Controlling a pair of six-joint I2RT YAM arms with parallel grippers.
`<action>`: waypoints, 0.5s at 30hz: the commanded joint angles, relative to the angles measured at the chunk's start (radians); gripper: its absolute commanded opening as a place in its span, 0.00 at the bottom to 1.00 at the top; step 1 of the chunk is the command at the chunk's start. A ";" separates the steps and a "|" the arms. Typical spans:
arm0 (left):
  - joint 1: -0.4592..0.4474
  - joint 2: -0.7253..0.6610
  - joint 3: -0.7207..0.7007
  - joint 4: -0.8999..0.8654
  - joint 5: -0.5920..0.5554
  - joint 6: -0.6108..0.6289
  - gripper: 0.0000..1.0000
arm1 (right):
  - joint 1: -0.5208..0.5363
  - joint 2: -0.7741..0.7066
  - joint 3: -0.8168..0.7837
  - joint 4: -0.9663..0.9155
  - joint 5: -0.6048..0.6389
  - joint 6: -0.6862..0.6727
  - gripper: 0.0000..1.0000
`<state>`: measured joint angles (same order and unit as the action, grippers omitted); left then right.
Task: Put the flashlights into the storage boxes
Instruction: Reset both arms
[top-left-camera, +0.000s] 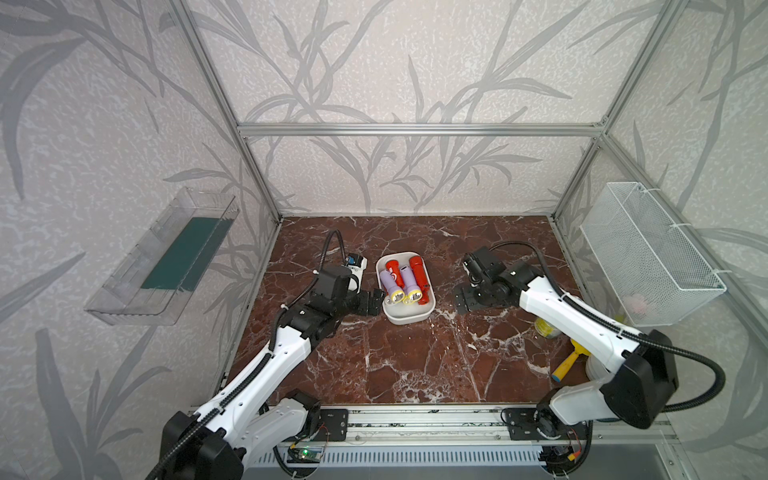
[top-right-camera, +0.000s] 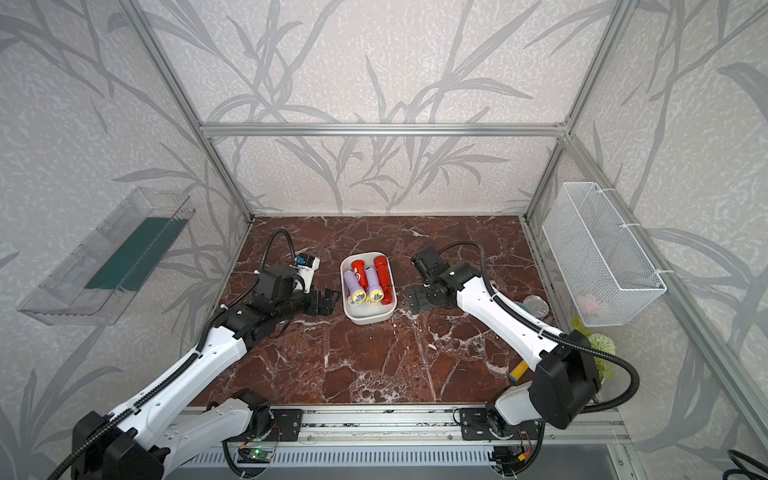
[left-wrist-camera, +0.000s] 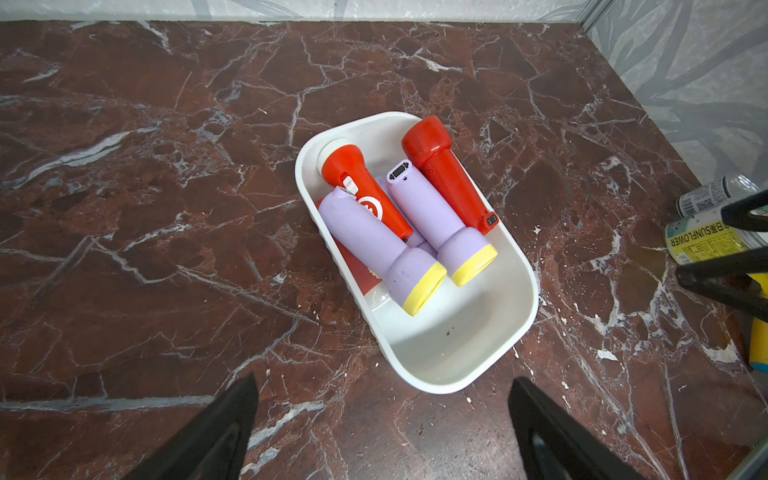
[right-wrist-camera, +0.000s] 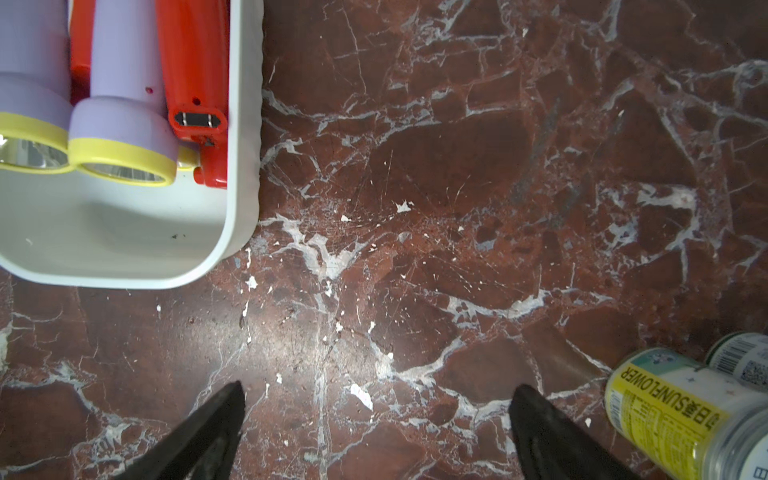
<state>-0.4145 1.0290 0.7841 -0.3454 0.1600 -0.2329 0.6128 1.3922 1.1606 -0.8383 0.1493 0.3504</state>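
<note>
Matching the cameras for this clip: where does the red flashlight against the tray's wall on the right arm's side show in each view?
Top view: red flashlight mid-picture, in white tray.
Top view: red flashlight likewise mid-picture.
Left wrist: red flashlight centre, upper half.
Right wrist: red flashlight upper left corner.
Shared landmark: the tray's rim.

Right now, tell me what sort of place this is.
Probably a robot test cell: an aluminium frame holds wallpapered panels around a marble-look tabletop, with a left arm and right arm on a rail.
</note>
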 joint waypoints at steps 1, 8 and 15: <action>0.005 -0.007 -0.002 0.056 -0.039 -0.009 0.97 | -0.016 -0.077 -0.069 0.048 0.013 0.013 0.99; 0.055 -0.038 -0.113 0.111 -0.154 -0.008 0.99 | -0.093 -0.246 -0.247 0.101 0.073 -0.008 0.99; 0.088 -0.162 -0.286 0.277 -0.298 0.018 0.99 | -0.115 -0.419 -0.443 0.347 0.152 -0.136 0.99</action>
<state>-0.3378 0.9150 0.5365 -0.1738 -0.0380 -0.2348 0.5117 1.0092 0.7605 -0.6346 0.2417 0.2794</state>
